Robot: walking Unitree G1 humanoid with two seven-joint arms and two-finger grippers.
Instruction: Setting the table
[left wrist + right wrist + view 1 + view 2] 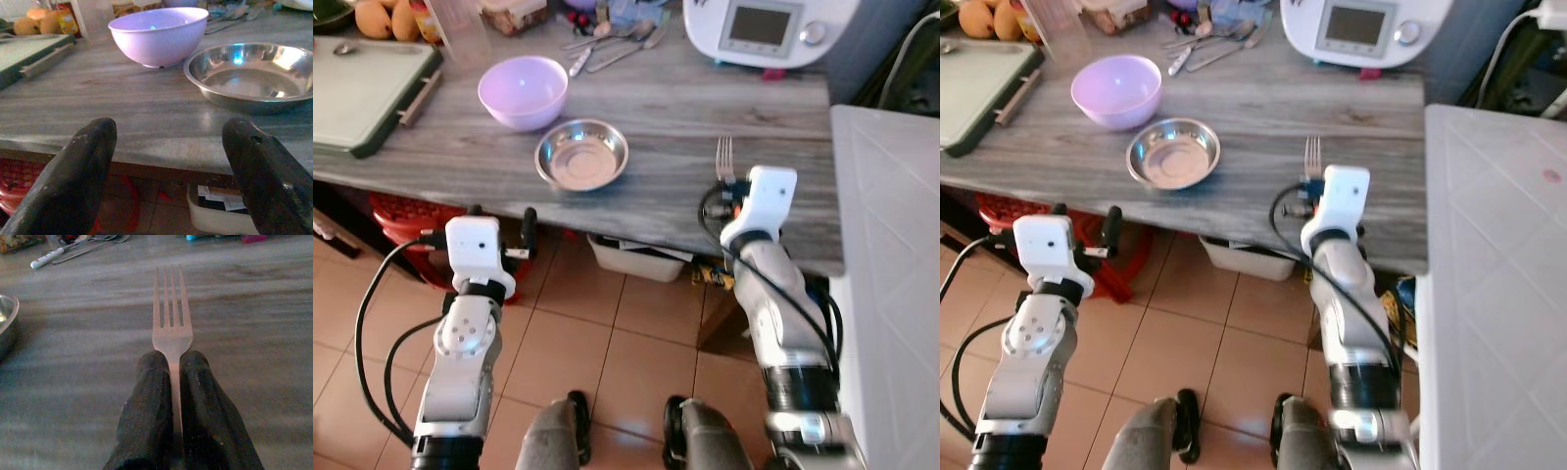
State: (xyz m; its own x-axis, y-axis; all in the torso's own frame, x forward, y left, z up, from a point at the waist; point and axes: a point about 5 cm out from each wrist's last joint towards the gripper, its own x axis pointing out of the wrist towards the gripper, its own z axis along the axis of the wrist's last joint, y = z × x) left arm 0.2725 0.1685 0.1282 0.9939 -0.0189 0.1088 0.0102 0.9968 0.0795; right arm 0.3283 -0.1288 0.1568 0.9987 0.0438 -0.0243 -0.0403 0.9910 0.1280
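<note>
Fork (172,323) pinched in our right gripper (171,382) over the table (705,108), unplaced; steel dish (581,154) and bowl (523,90) out, left gripper (171,171) open, empty.

My head cameras look steeply down over both arms at the tabletop (705,108) edge, while each wrist camera sits low and close behind its hand, facing across the wood; the steel dish (254,73) ahead of the left hand (168,171) appears in both.
</note>
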